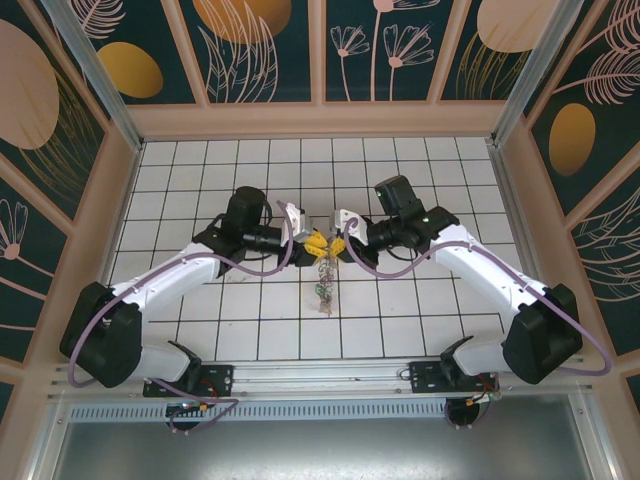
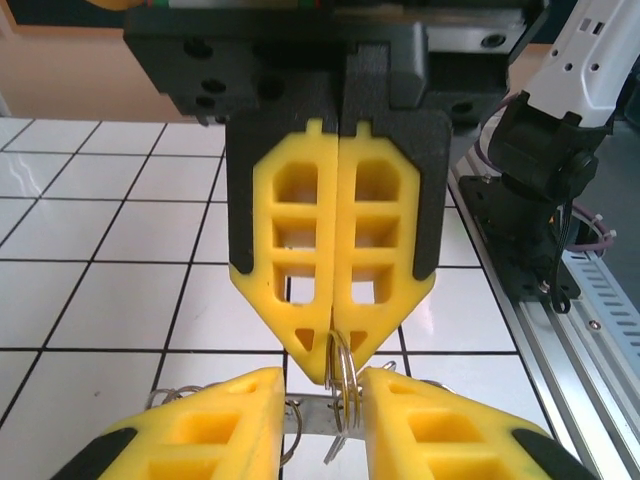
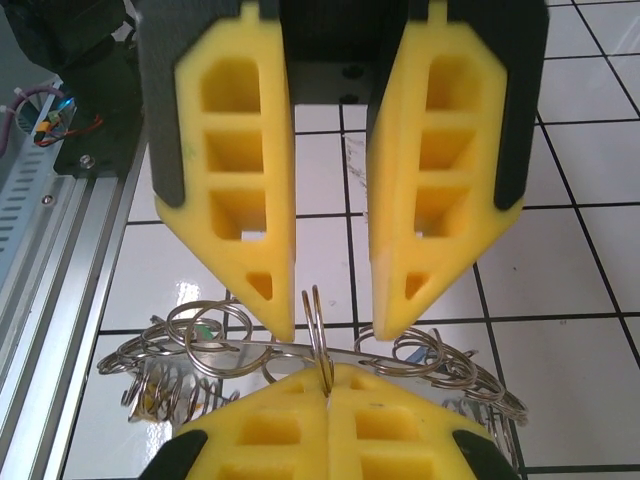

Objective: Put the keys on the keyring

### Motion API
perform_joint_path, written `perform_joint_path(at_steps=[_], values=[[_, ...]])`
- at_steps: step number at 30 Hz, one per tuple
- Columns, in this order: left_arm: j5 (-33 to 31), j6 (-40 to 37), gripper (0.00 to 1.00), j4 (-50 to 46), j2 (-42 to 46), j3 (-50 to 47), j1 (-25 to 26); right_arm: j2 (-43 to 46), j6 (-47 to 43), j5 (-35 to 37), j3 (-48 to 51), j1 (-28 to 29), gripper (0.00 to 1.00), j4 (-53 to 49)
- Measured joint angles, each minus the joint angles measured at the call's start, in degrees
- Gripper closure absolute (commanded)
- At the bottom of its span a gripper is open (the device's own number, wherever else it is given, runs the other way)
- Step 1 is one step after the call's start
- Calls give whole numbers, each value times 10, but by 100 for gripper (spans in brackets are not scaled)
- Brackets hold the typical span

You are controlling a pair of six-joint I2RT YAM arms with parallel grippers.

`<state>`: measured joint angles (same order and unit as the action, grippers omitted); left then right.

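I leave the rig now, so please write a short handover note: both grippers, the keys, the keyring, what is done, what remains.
The right gripper is shut on a small wire ring, held upright.
The left gripper is open, one finger each side of that ring.
The keyring, a flat band crowded with wire loops, is right at their fingertips.
The keys are too small to count, so what is done is unclear; threading remains.
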<state>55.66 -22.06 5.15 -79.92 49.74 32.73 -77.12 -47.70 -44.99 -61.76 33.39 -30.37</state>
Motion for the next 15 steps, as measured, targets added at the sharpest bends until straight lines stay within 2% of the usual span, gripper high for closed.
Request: perform_joint_path(at_steps=[5, 10, 15], values=[[0, 1, 80, -7, -9, 7, 4, 0, 0, 2, 0, 0, 100, -3], [-2, 4, 77, -12, -12, 12, 5, 0, 0, 5, 0, 0, 100, -3], [-2, 12, 79, -12, -12, 21, 6, 0, 0, 6, 0, 0, 100, -3]])
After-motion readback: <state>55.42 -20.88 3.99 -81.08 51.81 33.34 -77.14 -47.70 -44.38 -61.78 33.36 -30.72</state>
